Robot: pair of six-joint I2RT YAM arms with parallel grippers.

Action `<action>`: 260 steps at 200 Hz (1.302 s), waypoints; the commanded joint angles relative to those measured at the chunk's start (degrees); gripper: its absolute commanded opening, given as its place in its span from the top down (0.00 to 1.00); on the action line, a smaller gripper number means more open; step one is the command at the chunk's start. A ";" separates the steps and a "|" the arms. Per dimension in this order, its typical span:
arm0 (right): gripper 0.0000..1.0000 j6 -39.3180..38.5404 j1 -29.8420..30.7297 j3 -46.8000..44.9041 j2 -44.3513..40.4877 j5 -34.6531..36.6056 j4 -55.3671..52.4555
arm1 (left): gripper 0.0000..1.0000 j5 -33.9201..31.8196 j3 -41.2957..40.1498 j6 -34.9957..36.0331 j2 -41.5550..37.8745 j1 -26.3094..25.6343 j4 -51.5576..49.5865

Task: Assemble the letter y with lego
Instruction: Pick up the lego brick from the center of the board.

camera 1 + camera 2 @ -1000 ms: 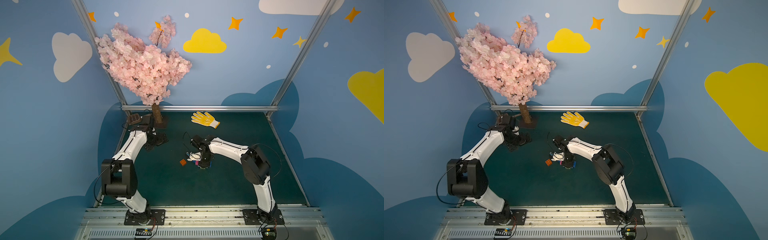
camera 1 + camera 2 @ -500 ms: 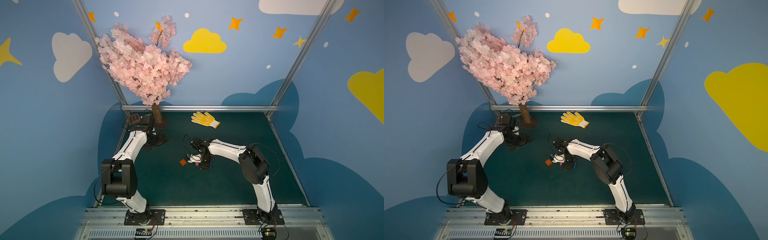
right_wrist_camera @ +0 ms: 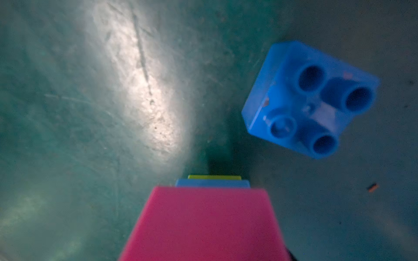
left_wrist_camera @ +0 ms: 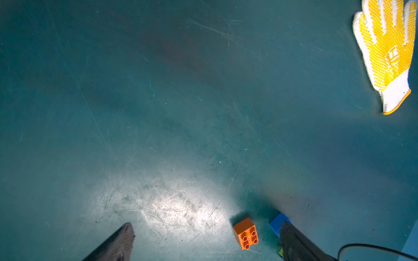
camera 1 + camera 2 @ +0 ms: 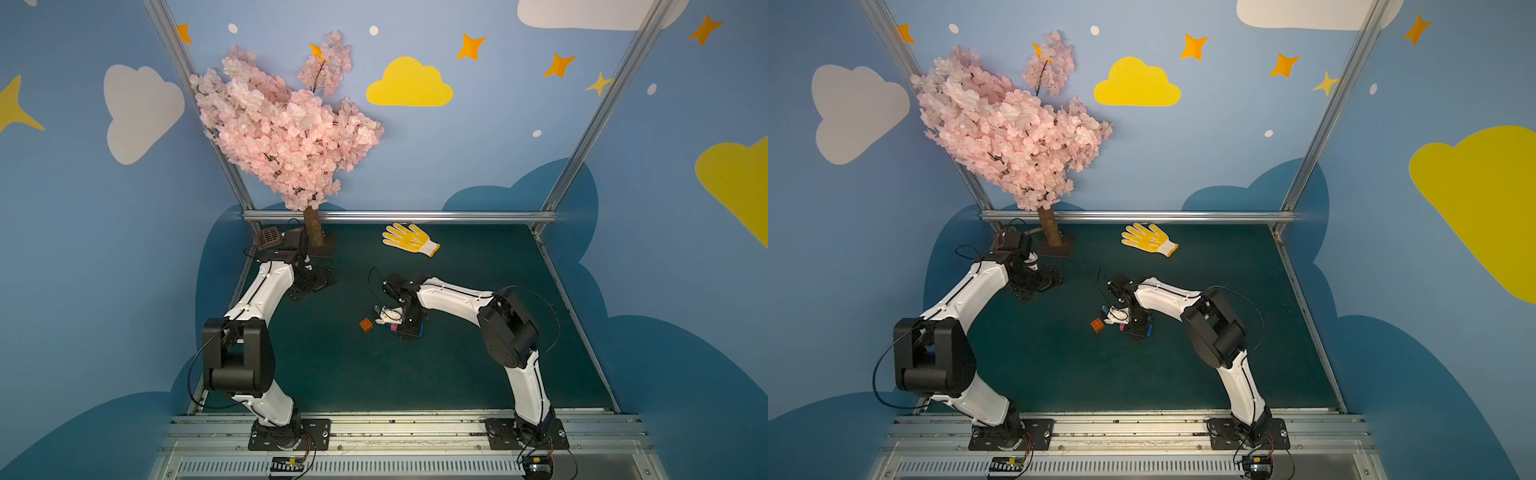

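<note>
**Part of the Y built, two bricks lying loose**

We judge the work to be mid-assembly. In both top views the right gripper (image 5: 406,327) sits low at the middle of the dark green mat (image 5: 457,374), directly over the lego, with only slivers of colour showing around it. Its wrist camera shows a pink square brick (image 3: 203,226) with a light blue bar (image 3: 212,183) and a lime green brick (image 3: 213,177) stacked beyond it, so part of the letter y looks made. A dark blue square studded brick (image 3: 309,99) lies apart from that stack, studs facing the camera. A small orange studded brick (image 5: 365,325) rests alone on the mat just left of the gripper, not touching it.

The next move, as we read it, calls for lining up the dark blue brick's studs with the stack and pressing squarely. The orange one would close the stem.

The left gripper (image 4: 205,228) has its jaws spread wide and empty. It is parked left of the frame's middle near the foot of the pink blossom tree (image 5: 282,124). The yellow dotted work glove (image 5: 409,239) lies above centre, well apart.

The right fingers show clearly in no view, so we cannot tell whether its jaws clasp the stack. That wrist picture is blurred, and the pink brick hides most of the joins. We cannot place a second dark blue brick with certainty.
</note>
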 commanded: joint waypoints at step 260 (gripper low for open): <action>0.57 2.10 -0.87 0.16 -2.42 -0.87 2.90 | 0.00 -0.28 -0.50 0.74 -0.37 0.27 -0.27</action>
